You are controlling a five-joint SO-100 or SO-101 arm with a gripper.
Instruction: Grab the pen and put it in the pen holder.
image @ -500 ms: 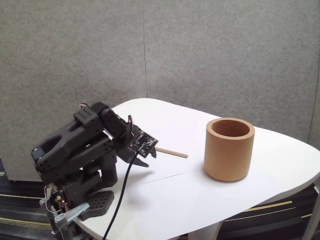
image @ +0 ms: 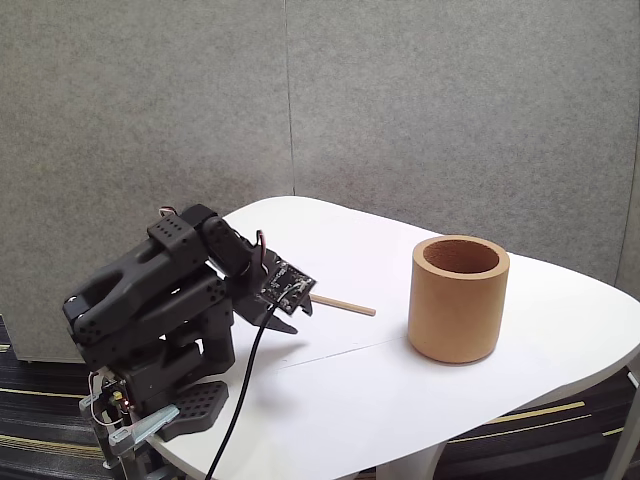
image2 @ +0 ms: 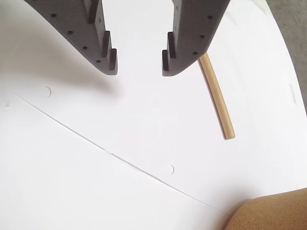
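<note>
In the wrist view the tool (image2: 139, 67) hangs at the top of the frame with its two dark fingers parted by a moderate gap, holding nothing. The pen (image2: 218, 98) lies flat on the white table (image2: 96, 191) just right of the right finger, its upper end hidden behind that finger. In the fixed view the pen (image: 345, 304) lies at centre, and the pen holder (image: 459, 298) stands upright to its right, apart from it.
</note>
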